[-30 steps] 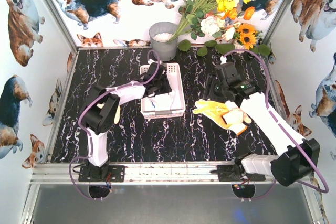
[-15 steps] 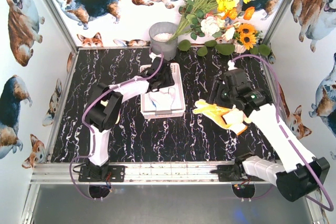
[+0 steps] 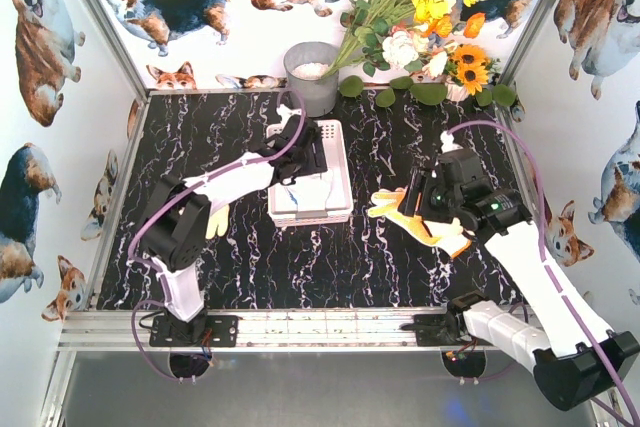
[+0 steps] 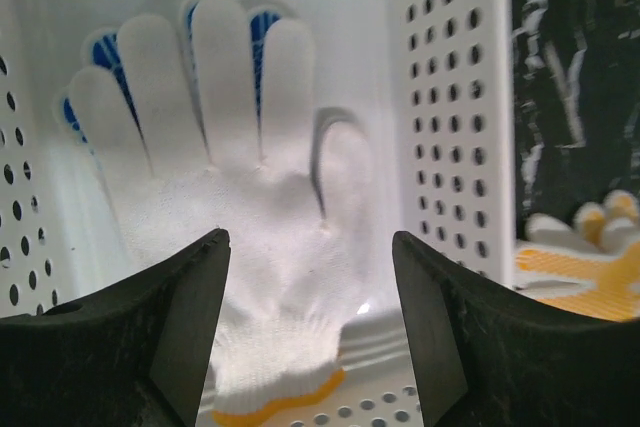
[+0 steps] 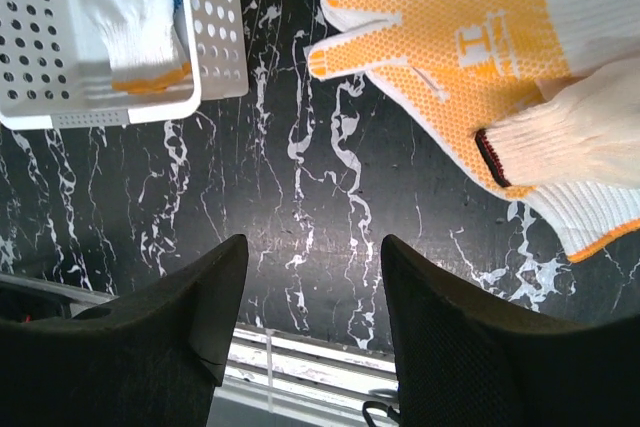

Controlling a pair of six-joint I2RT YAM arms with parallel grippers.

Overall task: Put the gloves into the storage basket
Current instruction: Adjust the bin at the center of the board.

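Found in the storage basket (image 4: 450, 97): one white glove (image 4: 250, 227), blue showing at the fingertips, flat on the floor, orange-edged cuff toward the near edge of the table (image 3: 200, 137). Found outside, between basket and right edge: two overlapping yellow-dotted gloves (image 5: 470, 57), with a cream glove (image 5: 585, 132) lapped across the wrist part of one. Judged light, limp knit, prone to fold and to drag a neighbour along; likely best pinched at a cuff or mid-palm, top piece first. Left gripper (image 4: 308, 242) above the basketed glove, jaws apart, grasping nothing. Right gripper (image 5: 315, 247) above bare table just beside the pile, jaws likewise released, empty.
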